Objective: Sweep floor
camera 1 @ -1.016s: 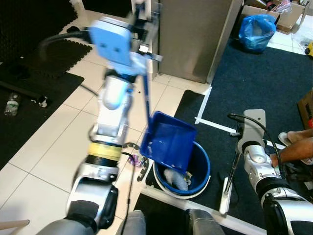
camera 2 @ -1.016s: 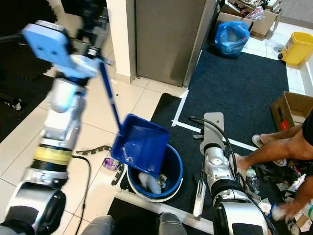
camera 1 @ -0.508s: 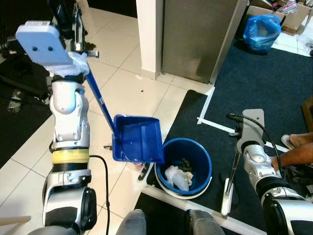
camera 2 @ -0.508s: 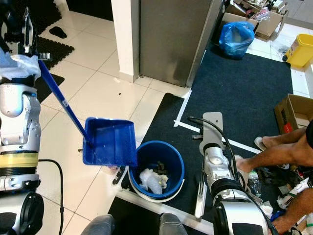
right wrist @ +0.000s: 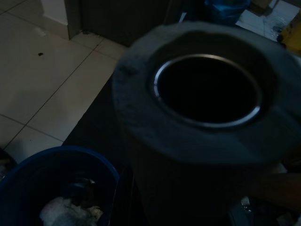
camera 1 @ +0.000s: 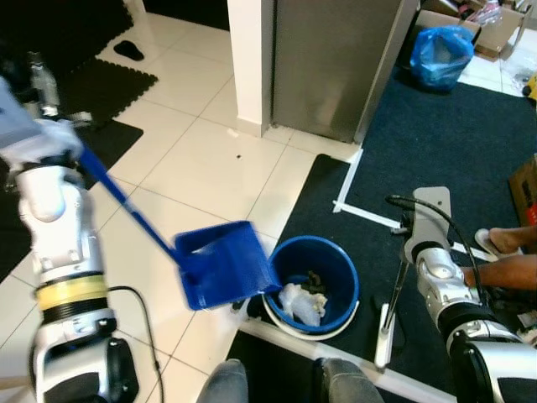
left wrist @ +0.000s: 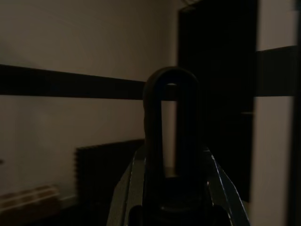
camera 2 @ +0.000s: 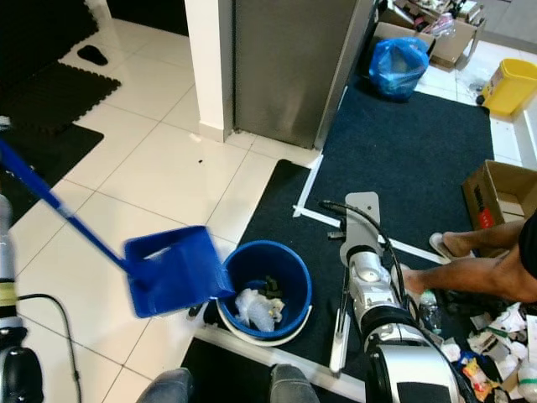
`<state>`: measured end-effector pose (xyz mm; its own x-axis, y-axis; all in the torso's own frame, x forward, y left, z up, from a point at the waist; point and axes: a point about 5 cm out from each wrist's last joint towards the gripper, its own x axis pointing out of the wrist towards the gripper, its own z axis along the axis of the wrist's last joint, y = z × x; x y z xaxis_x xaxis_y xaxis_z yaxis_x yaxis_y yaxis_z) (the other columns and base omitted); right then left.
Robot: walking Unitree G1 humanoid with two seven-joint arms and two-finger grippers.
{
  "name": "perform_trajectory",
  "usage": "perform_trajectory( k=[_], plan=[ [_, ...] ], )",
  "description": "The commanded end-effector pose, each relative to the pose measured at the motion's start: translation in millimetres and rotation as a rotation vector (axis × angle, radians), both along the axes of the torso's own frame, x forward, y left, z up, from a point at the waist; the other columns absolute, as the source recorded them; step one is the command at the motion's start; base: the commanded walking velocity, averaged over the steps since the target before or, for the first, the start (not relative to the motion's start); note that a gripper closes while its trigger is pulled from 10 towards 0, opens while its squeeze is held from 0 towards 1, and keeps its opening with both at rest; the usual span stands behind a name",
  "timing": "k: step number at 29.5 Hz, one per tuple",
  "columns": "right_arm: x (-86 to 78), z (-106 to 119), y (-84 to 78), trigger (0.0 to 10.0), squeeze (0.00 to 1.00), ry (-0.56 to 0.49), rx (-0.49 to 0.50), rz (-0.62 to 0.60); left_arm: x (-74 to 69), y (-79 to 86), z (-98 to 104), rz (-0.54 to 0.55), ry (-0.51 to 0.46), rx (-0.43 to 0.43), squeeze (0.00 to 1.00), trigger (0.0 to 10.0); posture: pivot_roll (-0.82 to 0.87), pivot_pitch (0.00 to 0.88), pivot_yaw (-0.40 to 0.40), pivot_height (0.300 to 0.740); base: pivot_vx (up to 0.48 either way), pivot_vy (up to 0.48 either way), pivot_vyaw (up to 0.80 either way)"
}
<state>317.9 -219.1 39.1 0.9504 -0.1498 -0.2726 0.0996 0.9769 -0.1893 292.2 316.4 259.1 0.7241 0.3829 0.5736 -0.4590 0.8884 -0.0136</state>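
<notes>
Two arms are in play, and the left does the work. Its fingers cannot be made out at 9 o'clock in the head views, where the arm blurs, so whether they are closed cannot be told; yet the left gripper (camera 1: 42, 126) evidently carries the long blue handle (camera 1: 126, 210), which slants down toward 4 o'clock to the blue dustpan (camera 1: 222, 267). In the left wrist view a dark loop (left wrist: 170, 136) stands up before the camera, probably the handle's end.

A second ago the pan hung tipped over the blue bucket (camera 1: 340, 269); now it has swung out toward 9 o'clock and sits beside the bucket's rim, over the white tiled floor (camera 1: 193, 159). White crumpled rubbish (camera 1: 300, 302) lies in the bucket. By my judgement the emptying is done and the pan is being carried back for another load.

The right gripper (camera 1: 388, 323) hangs low at 4 o'clock over the dark carpet (camera 1: 436, 151), its fingers' state unclear; a pale upright stick (camera 1: 394, 315), likely the broom's shaft, stands by it. A person's legs (camera 2: 470, 273) rest close by, worth minding on the next sweep.
</notes>
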Motion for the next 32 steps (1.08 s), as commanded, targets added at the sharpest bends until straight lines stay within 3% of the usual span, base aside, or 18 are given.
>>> perform_trajectory(
  k=[1,5,10,14,20,21,28,32],
  plan=[
    [-6.0,-9.2,-1.2,10.0,0.0,0.055,-0.012,0.001,-6.3,6.3,20.8,0.037,-0.04,0.067,0.0,10.0,0.22,0.081,-0.043,0.74,0.0,0.0,0.0],
    [-6.4,-9.9,-0.7,10.0,0.0,0.058,-0.012,0.004,-14.0,19.3,31.5,0.079,-0.062,0.086,0.0,10.0,0.22,0.084,-0.046,0.74,0.0,0.0,0.0],
    [-6.9,-10.8,-0.2,10.0,0.0,0.063,-0.012,0.007,-15.5,23.5,17.8,0.072,-0.017,0.054,0.0,10.0,0.23,0.095,-0.043,0.74,0.0,0.0,0.0],
    [-9.9,-14.5,1.5,10.0,0.0,0.076,-0.015,0.017,-6.9,3.3,-22.4,-0.046,0.104,0.011,0.0,10.0,0.23,0.111,-0.046,0.74,0.0,0.0,0.0],
    [-12.3,-17.1,1.4,10.0,0.0,0.085,-0.016,0.021,-3.3,-12.2,-52.8,-0.117,0.2,-0.023,0.0,10.0,0.23,0.115,-0.044,0.74,0.0,0.0,0.0],
    [-13.4,-18.1,1.0,10.0,0.0,0.089,-0.019,0.02,-3.8,-19.7,-73.3,-0.142,0.261,-0.05,0.0,10.0,0.23,0.117,-0.04,0.74,0.0,0.0,0.0],
    [-13.7,-18.3,0.9,10.0,0.0,0.089,-0.019,0.018,-3.5,-32.9,-93.8,-0.185,0.315,-0.061,0.0,10.0,0.22,0.117,-0.038,0.74,0.0,0.0,0.0],
    [-13.9,-18.7,1.1,10.0,0.0,0.089,-0.017,0.016,-0.1,-49.2,-105.4,-0.247,0.356,-0.02,0.0,10.0,0.23,0.123,-0.034,0.74,0.0,0.0,0.0]
  ],
)
